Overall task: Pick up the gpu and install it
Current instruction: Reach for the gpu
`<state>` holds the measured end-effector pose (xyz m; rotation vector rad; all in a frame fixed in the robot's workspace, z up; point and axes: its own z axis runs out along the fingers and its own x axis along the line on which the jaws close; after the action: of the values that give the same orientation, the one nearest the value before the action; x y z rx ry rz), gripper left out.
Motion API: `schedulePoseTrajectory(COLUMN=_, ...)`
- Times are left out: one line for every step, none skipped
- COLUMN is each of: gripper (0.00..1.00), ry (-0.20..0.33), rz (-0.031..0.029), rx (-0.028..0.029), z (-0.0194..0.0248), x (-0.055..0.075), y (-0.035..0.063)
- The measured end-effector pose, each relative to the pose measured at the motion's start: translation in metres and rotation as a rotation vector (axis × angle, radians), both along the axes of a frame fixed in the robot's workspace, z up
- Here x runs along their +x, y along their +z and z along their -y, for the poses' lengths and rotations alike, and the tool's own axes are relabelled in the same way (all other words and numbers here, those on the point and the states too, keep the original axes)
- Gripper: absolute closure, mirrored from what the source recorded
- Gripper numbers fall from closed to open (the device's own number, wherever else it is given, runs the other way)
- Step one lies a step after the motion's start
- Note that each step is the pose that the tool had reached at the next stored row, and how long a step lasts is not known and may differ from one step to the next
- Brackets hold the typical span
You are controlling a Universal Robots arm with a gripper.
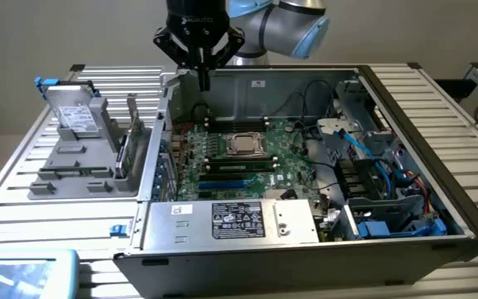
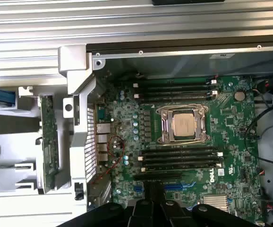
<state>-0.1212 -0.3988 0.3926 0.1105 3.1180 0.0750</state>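
Exterior view: black claw [image 1: 203,76] clenched, empty, hanging over the rear of the open dark computer case [image 1: 305,268]. The gpu [image 1: 127,146], a thin dark green card, stands on edge in a grey plastic holder [image 1: 65,184] on the slatted metal surface [image 1: 15,208]. It sits just outside the case wall, well apart from the claw. Silver hard drive with white label [image 1: 77,115] is propped beside it.

Wrist view: claw [image 2: 154,188] closed above the green motherboard [image 2: 231,118]. The gpu [image 2: 48,142] is edge-on, with the perforated metal case wall [image 2: 82,137] between it and the board.
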Motion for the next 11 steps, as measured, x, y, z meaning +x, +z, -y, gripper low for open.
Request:
schedulePoseTrajectory(gripper=0.88, ry=0.000, rz=0.0000, rx=0.0000, z=0.0000, x=0.0000, y=0.0000)
schedulePoseTrajectory(gripper=0.88, ry=0.000, rz=0.0000, rx=0.0000, z=0.0000, x=0.0000, y=0.0000)
schedulePoseTrajectory(gripper=0.88, ry=0.000, rz=0.0000, rx=0.0000, z=0.0000, x=0.0000, y=0.0000)
schedulePoseTrajectory(gripper=0.88, ry=0.000, rz=0.0000, rx=0.0000, z=0.0000, x=0.0000, y=0.0000)
schedulePoseTrajectory(gripper=0.88, ry=0.000, rz=-0.0001, rx=0.0000, z=0.0000, x=0.0000, y=0.0000)
schedulePoseTrajectory(gripper=0.88, ry=0.000, rz=-0.0001, rx=0.0000, z=0.0000, x=0.0000, y=0.0000)
schedulePoseTrajectory(gripper=0.88, ry=0.000, rz=0.0000, rx=0.0000, z=0.0000, x=0.0000, y=0.0000)
schedulePoseTrajectory(gripper=0.88, ry=0.000, rz=0.0000, rx=0.0000, z=0.0000, x=0.0000, y=0.0000)
schedulePoseTrajectory(gripper=0.88, ry=0.000, rz=0.0000, rx=0.0000, z=0.0000, x=0.0000, y=0.0000)
schedulePoseTrajectory(gripper=0.88, ry=0.000, rz=0.0000, rx=0.0000, z=0.0000, x=0.0000, y=0.0000)
schedulePoseTrajectory(gripper=0.88, ry=0.000, rz=-0.0001, rx=0.0000, z=0.0000, x=0.0000, y=0.0000)
